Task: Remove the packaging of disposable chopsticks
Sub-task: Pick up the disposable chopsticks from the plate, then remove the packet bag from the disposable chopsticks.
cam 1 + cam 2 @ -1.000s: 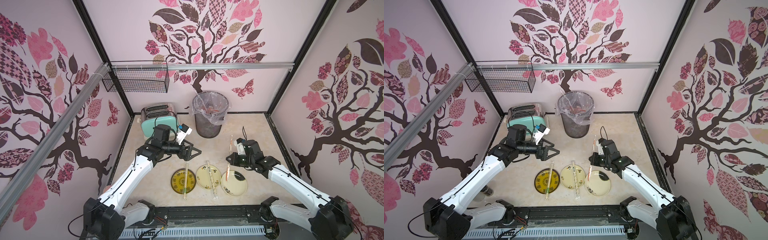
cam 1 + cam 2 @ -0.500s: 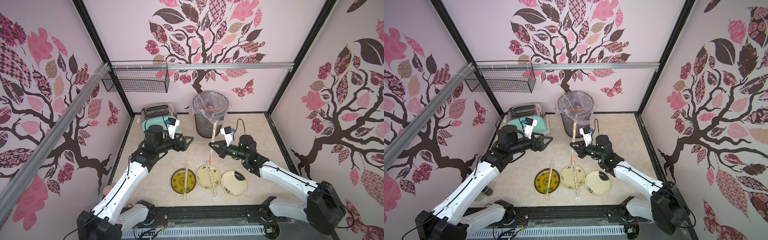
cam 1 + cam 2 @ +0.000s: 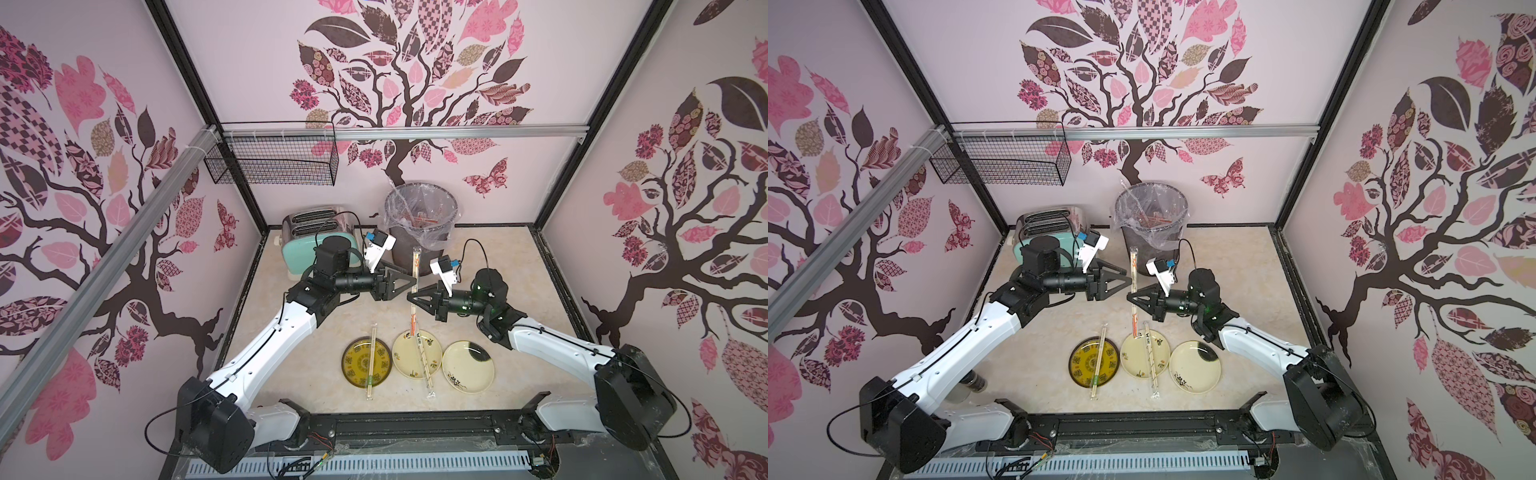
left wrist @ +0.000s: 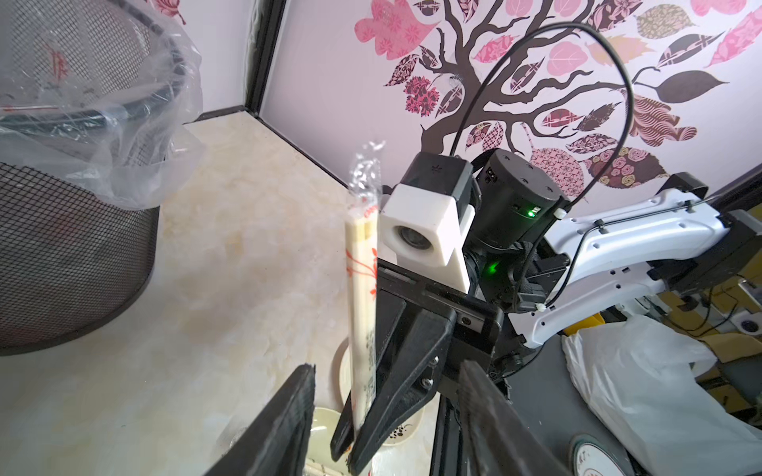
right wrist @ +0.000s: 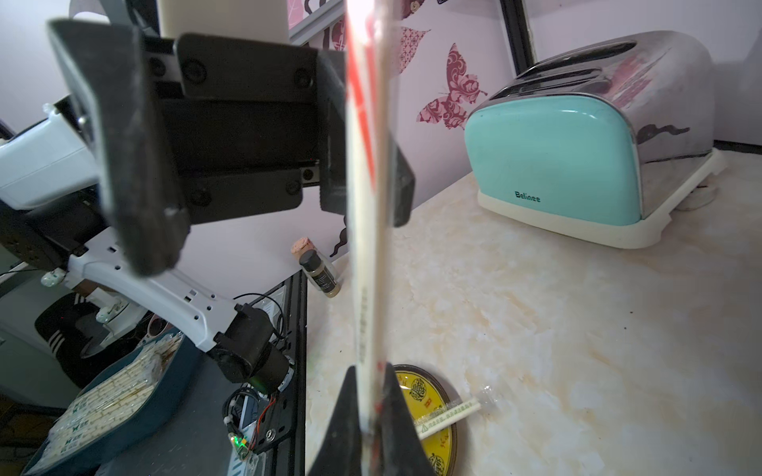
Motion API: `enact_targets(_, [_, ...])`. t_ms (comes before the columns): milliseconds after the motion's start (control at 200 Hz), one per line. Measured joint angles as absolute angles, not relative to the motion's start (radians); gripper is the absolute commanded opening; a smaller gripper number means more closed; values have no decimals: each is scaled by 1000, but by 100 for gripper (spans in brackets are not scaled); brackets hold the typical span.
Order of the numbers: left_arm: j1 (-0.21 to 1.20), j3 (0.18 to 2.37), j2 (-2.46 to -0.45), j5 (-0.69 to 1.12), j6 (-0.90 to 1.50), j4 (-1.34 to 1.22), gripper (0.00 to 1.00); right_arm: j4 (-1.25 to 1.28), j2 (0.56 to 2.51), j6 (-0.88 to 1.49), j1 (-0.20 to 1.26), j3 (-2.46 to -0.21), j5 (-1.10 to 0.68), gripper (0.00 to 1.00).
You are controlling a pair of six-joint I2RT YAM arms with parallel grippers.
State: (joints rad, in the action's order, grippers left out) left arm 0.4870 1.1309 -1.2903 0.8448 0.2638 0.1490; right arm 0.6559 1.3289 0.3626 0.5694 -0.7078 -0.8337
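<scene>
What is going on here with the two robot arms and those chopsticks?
The right gripper is pinching a wrapped pair of chopsticks and holding it upright. The left gripper has its open jaws on either side of that pair, higher up, not gripping. A second wrapped pair lies across the yellow plate, a third wrapped pair across the middle plate. Nothing looks unwrapped yet.

One wrapped pair of chopsticks [image 3: 415,264] stands upright above the bench [image 3: 516,265], pinched in the right hand [image 3: 410,298]. Its clear sleeve [image 4: 364,177] is red-printed and crinkled empty past the stick ends. A green-printed pair [image 3: 370,362] lies flat across the yellow plate [image 3: 353,365]. A dark-printed pair [image 3: 424,359] lies across the cream plate [image 3: 403,353] just beside.
</scene>
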Motion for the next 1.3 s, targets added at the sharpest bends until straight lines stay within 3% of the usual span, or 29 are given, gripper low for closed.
enact_targets(230, [487,1147,-1335,896,296,101,42,673,1351,370,578,-708,-878,0])
enact_targets(390, [487,1150,-1343,907,303,97,20,678,1356,374,582,-708,-888,0])
enact_targets(490, [484,1152,-1345,904,299,97,0,689,1356,376,582,-708,-899,0])
enact_targets(695, [481,1153,-1351,907,291,86,0,693,1356,389,582,-708,-902,0])
enact_targets(790, [482,1153,-1351,895,294,79,0,693,1356,388,582,-708,-896,36])
enact_targets(870, [482,1153,-1349,873,297,67,0,685,1354,382,582,-705,-887,46])
enact_targets(1161, [420,1166,-1295,860,307,47,0,695,1322,433,564,-627,-902,44])
enact_targets(1301, [412,1174,-1290,865,310,44,0,722,1325,467,559,-621,-919,51])
